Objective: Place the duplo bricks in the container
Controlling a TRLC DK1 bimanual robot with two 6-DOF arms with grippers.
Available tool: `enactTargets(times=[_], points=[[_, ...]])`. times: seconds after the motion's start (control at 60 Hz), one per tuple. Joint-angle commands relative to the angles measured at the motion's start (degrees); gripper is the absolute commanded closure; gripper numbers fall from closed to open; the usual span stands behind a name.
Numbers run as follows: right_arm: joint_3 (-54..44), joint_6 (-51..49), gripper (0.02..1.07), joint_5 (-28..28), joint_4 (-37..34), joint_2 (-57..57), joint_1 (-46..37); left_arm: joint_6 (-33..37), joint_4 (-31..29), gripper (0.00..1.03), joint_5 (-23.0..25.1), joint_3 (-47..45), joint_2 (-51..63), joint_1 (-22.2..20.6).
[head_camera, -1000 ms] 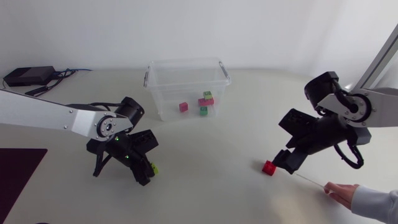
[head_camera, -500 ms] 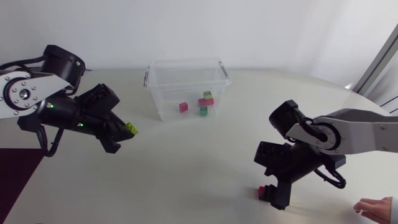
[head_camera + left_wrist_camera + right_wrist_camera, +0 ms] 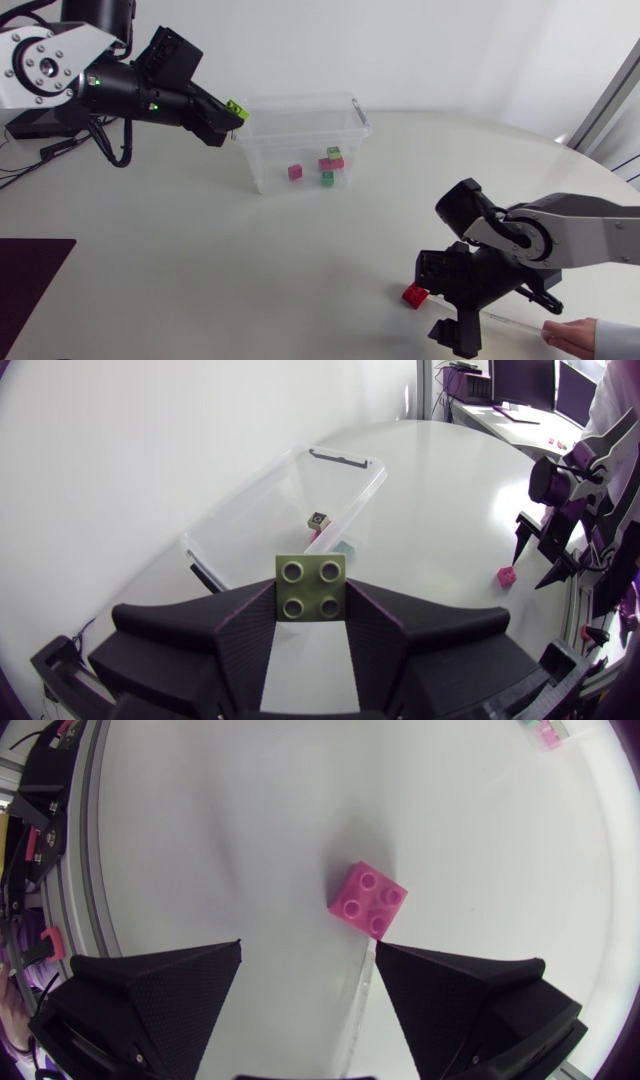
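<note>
A lime-green duplo brick (image 3: 311, 587) is sitting clamped between the fingers of the left gripper (image 3: 228, 114), hanging at one end of the clear container (image 3: 300, 101), whose floor is holding several small bricks (image 3: 330, 160). Across the table, a red brick (image 3: 368, 899) is lying just ahead of the right gripper (image 3: 308, 960), its fingers spread wide and touching nothing.

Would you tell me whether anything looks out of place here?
Yes: a person's hand reaches in beside the open right gripper, holding a thin rod, an intrusion near the red brick lying ahead of it.
</note>
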Motion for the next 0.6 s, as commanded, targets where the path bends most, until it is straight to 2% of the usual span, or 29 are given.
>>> enactTargets(times=[0.0, 0.1, 0.267, 0.417, 0.583], points=[[1.23, -2.55, 0.1, 0.35, 1.11, 1.24, -0.75, -1.89, 0.86, 0.7, -0.33, 4.41, 4.74, -1.01], [4.75, -2.03, 0.1, -0.09, 1.9, 1.95, -2.07, -3.21, 3.59, 0.7, -1.74, 7.75, 9.31, -1.98], [11.87, 8.34, 0.1, 2.54, 3.57, 10.3, -3.3, -3.56, 5.17, 0.69, -5.17, 16.54, 20.38, -4.52], [12.04, 15.64, 0.1, 3.16, 3.3, 12.32, -2.24, -4.35, 0.07, 0.69, -5.96, 31.04, 33.56, -3.82], [11.16, 20.91, 0.1, 2.9, 1.46, 12.05, -1.8, -5.23, -4.59, 0.68, -6.48, 41.94, 42.79, -2.59]])
